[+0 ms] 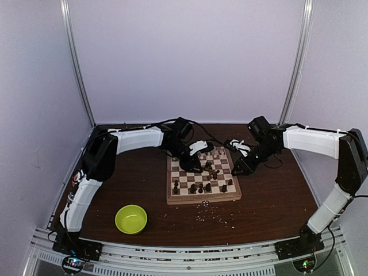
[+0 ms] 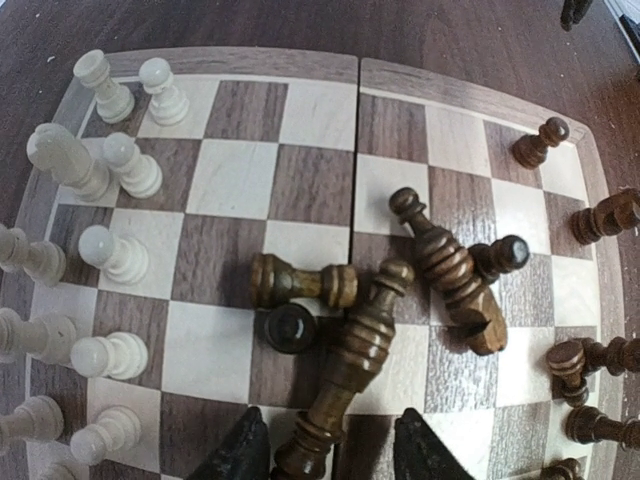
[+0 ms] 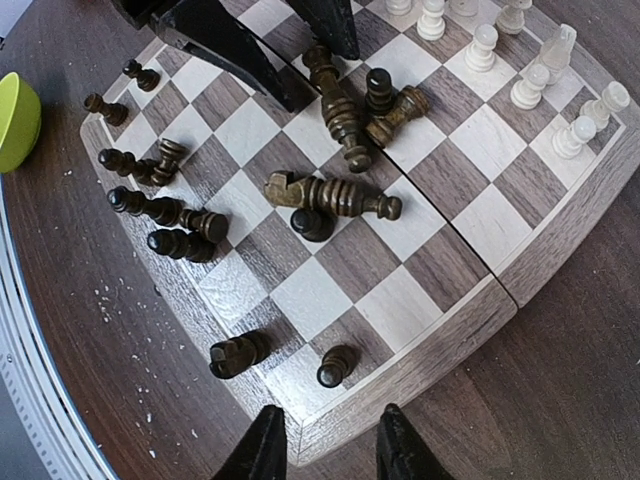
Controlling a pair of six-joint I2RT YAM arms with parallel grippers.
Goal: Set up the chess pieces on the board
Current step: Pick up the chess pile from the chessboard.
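Chess pieces [image 2: 445,265], many dark ones toppled, sit on the board [image 1: 202,198]; we see the left gripper [image 2: 330,455] spread astride one fallen piece [image 2: 355,360], the right gripper [image 3: 328,450] spread at the board's right edge.

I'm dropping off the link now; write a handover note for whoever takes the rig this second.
Left gripper: open, straddling a fallen dark piece mid-board, not closed.
Right gripper: open, empty, over the edge of the board.
Done: pale pieces stand along their side.
To do: several dark pieces lie toppled mid-board; others along the opposite edge, some lying, need standing in rank.
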